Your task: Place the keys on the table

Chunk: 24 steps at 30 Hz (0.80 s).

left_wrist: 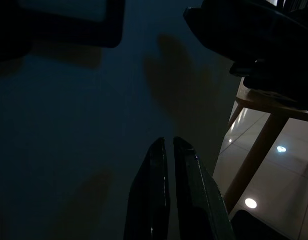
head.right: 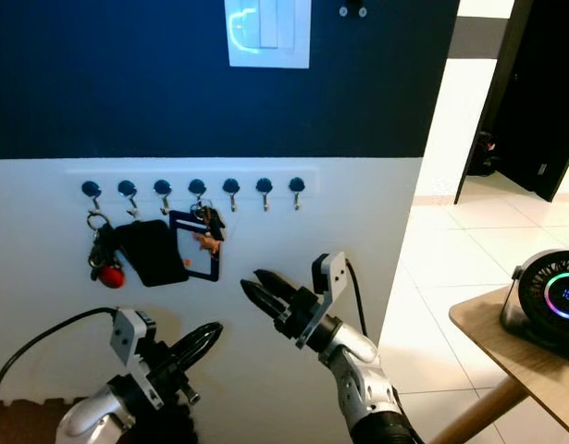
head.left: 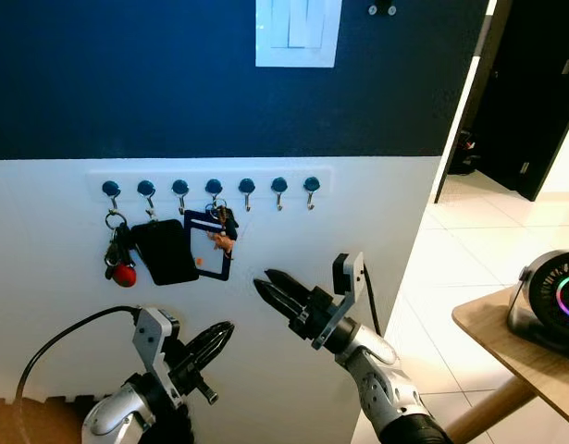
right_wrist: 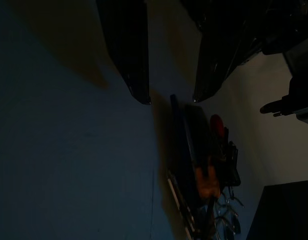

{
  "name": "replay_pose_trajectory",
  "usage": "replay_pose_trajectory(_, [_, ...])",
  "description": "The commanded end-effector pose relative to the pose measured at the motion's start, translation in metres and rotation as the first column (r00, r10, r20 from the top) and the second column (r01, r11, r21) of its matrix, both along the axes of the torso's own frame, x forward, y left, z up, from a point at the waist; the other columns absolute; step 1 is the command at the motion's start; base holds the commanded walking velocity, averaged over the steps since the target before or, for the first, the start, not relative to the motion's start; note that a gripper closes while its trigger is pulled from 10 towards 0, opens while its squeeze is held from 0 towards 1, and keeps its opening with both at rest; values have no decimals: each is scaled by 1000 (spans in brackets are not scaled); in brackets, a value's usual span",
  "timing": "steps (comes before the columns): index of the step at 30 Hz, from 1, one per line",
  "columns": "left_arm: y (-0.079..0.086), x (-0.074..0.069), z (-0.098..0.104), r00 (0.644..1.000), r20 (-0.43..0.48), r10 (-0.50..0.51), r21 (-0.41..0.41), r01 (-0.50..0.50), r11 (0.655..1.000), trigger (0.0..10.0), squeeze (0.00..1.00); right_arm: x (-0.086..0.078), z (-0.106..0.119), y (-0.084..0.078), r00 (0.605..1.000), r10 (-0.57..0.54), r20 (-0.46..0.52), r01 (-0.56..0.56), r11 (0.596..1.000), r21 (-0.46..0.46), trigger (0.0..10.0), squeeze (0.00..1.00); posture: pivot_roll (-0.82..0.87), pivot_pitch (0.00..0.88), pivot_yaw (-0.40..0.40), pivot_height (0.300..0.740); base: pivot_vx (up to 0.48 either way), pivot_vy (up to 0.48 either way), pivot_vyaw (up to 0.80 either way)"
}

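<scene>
Right gripper (head.left: 268,282) part open, empty, aimed at keys (head.left: 221,222) on hook rack (head.left: 210,183) w/ badge. Left gripper (head.left: 221,335) shut, idle, empty; table (head.left: 506,347) waits at right.

Right gripper (head.left: 271,286): raised before the chest, forearm angled up and to the left, fingers slightly parted, empty. Left gripper (head.left: 219,338): lower, forearm pointing right, fingers (left_wrist: 154,200) nearly together with a narrow slit, empty.

My head views are bright and sharp; both wrist views are very dark (floor (left_wrist: 274,165) shows glare spots).
</scene>
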<state>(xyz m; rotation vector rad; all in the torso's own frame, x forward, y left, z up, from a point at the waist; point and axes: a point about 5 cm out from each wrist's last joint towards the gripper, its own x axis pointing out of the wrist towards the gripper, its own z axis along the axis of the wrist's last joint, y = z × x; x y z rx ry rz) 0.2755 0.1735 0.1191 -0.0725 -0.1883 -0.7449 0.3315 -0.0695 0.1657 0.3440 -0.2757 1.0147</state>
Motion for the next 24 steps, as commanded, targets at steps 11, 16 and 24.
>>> replay_pose_trajectory(11, [0,-1,10,1000,9,-26,10,26,1000,10000,0,12,18,9,999,32,13,-32,999,43,10000,1000,40,43,-52,740,0,0,0])
replay_pose_trajectory(16, [-3,-1,12,999,17,-29,5,29,1000,10000,0,16,22,16,998,56,15,-56,998,24,10000,976,43,49,-68,740,0,0,0])
replay_pose_trajectory(24, [-7,-1,21,998,50,-37,-7,38,999,10000,0,19,26,25,994,105,15,-105,994,10,10000,0,49,56,-78,740,0,0,0])
